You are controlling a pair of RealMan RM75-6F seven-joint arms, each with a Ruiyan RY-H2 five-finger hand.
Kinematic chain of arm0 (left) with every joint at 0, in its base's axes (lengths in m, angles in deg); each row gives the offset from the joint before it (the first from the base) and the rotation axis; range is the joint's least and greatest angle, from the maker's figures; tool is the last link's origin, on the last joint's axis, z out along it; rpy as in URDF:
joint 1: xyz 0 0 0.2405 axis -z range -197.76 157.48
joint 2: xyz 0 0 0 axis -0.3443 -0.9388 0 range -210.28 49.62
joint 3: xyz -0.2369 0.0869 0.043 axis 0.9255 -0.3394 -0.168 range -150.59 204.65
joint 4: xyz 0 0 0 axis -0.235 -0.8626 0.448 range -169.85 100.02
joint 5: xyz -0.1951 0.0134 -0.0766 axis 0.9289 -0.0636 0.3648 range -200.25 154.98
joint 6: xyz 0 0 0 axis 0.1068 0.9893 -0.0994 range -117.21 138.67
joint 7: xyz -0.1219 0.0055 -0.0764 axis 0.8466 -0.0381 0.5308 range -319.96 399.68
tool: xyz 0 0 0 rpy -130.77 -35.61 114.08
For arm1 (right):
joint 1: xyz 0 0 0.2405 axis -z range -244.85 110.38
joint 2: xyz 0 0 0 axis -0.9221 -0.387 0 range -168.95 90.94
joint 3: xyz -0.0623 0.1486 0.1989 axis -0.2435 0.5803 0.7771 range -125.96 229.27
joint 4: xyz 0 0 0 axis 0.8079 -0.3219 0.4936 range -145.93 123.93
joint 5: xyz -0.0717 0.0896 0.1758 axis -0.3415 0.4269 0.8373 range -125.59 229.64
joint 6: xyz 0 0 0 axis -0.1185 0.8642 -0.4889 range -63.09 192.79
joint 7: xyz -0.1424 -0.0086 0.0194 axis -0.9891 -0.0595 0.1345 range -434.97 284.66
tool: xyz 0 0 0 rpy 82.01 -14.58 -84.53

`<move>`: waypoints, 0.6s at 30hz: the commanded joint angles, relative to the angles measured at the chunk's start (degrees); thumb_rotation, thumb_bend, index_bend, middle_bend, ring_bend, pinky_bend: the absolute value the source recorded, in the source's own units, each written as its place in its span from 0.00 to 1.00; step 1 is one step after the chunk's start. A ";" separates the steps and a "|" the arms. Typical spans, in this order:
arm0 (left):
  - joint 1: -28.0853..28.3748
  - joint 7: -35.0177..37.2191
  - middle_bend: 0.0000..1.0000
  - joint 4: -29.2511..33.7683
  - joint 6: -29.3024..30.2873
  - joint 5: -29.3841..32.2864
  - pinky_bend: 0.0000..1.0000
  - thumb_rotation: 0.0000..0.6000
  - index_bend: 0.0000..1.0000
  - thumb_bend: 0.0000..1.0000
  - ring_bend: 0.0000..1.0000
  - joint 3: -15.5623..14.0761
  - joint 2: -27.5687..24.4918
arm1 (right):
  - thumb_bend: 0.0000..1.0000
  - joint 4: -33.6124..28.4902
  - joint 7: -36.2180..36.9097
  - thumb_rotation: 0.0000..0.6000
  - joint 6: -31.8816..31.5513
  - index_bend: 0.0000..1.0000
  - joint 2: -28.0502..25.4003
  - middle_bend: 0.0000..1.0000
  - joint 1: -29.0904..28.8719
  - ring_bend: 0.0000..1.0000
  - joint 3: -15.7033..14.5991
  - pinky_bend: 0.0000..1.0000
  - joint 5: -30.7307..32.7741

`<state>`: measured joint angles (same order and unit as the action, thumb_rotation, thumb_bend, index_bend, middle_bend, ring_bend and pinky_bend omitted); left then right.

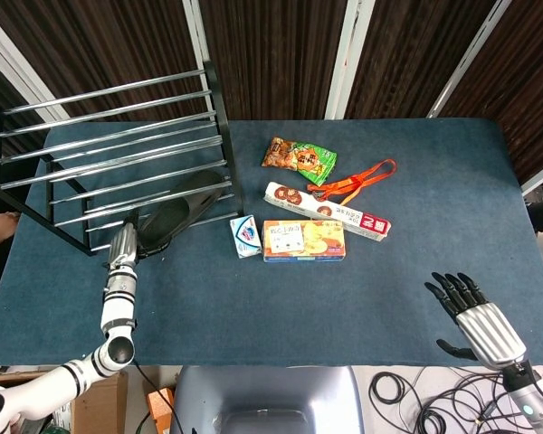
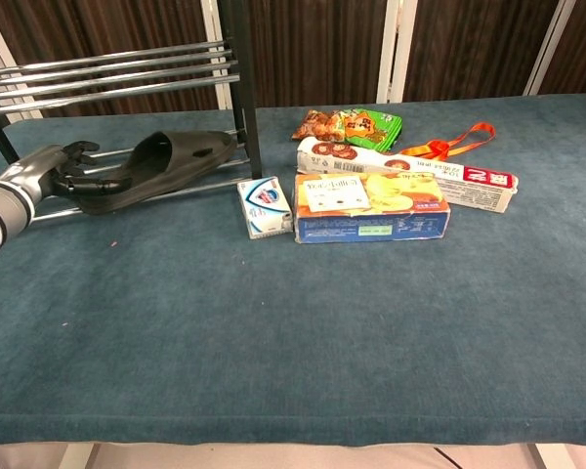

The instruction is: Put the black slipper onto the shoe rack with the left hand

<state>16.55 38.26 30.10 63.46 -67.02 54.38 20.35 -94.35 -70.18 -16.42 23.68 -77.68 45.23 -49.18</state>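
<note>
A: Black slipper [image 2: 156, 168] lay w/ toe end on the shoe rack [image 1: 118, 149] lower bars; we gripped its heel w/ left hand [image 2: 73, 168].

B: Right hand [image 1: 475, 318] sat spread, idle. Left to do, we judged: seat it, let go.

The black slipper [image 1: 179, 213] is a matte, closed-toed slide with a vent slot, lying sole-down across the lowest chrome bars of the shoe rack [image 1: 118, 136]. It sits at the rack's front right corner, beside the dark upright post, heel toward the front. The rack is a black frame with tilted tiers of shiny rods.
</note>
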 commanded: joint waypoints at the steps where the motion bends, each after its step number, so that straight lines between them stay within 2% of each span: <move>1: -1.59 1.58 0.07 4.80 0.64 -1.73 0.29 0.69 0.00 0.23 0.05 -1.09 -2.39 | 0.11 -0.07 -0.22 1.00 0.21 0.00 0.06 0.00 -0.05 0.00 -0.02 0.00 0.05; 7: -2.83 2.39 0.07 10.66 1.63 -4.11 0.29 0.71 0.00 0.24 0.05 -3.09 -4.37 | 0.11 -0.38 -0.69 1.00 0.27 0.00 0.07 0.00 -0.01 0.00 0.04 0.00 0.12; 14: -3.79 2.63 0.07 15.38 1.01 -5.23 0.30 0.88 0.00 0.25 0.05 -6.02 -5.90 | 0.11 -0.47 -1.08 1.00 0.45 0.00 0.14 0.00 0.04 0.00 0.02 0.00 0.19; 18: -3.88 3.11 0.07 17.39 1.05 -7.00 0.30 0.93 0.00 0.25 0.06 -7.43 -5.93 | 0.11 -0.47 -1.07 1.00 0.61 0.00 0.14 0.00 0.00 0.00 0.00 0.00 0.21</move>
<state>12.75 41.14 46.93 64.53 -73.46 47.41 14.48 -94.82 -71.25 -15.81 23.82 -77.68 45.23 -48.96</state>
